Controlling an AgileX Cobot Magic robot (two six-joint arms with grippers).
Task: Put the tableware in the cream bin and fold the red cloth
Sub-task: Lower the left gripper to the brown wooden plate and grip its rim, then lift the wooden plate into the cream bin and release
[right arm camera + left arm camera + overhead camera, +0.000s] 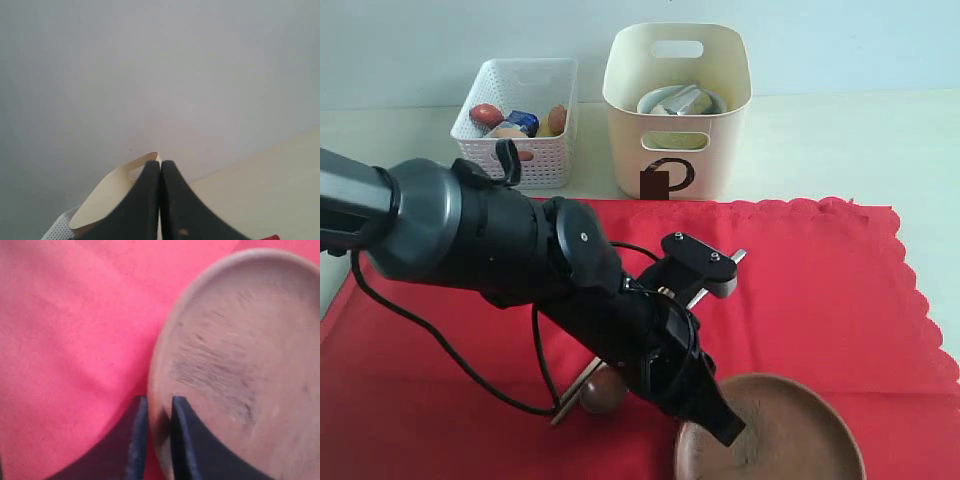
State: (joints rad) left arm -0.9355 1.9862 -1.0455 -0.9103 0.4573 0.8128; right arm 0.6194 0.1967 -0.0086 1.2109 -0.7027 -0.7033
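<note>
The left pincer [724, 428] is closing on the rim of the brown round plate [790, 432]. The wrist view shows one finger [186, 440] inside the dish, the other outside against the large bright red cloth [820, 290], and the rim between them. The plate [240, 365] lies on the cloth, well apart from the tall smooth cream plastic bin [720, 150], at the cloth's edge farthest from it. The coming move looks like a lift at one edge and a short shift on the cloth. Being round, the plate has no long axis, and held by one edge it will likely tilt. The right pincer [160, 166] has its fingers pressed together on nothing, well away from the bin.
</note>
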